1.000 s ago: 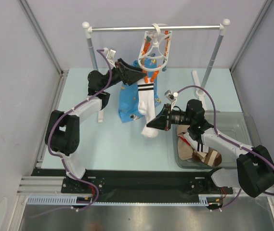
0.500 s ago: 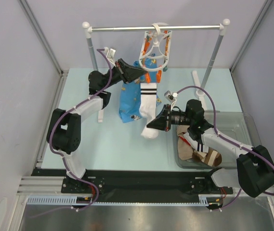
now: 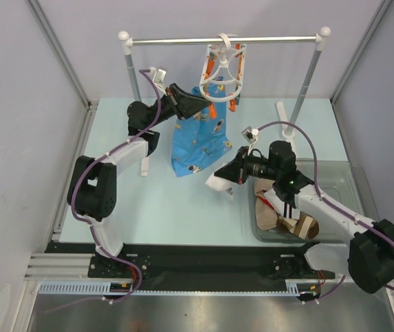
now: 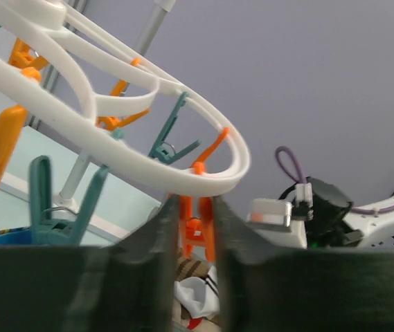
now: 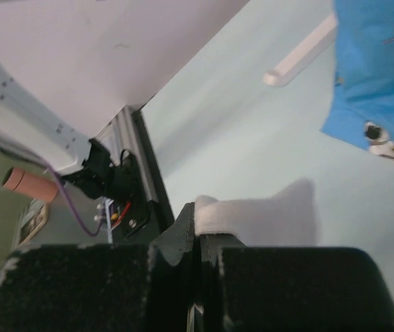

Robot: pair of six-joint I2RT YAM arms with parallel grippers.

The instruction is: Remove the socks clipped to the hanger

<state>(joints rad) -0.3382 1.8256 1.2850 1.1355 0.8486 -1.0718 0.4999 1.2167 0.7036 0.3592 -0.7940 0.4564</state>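
Left wrist alone shows left tool [image 4: 195, 216] pinching orange clip [image 4: 199, 234].

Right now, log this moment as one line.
left gripper: pinching orange clip on hanger | right gripper: holding white sock clear of hanger | blue cloth: hanging from hanger

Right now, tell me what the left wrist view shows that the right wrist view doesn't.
Only the left wrist view: the white hanger ring, with the left gripper pinching one orange clip, and teal clips. Only the right wrist view: the right gripper shut on a white sock. Both: the pale table and the blue cartoon-print cloth, only a sliver in the left one.
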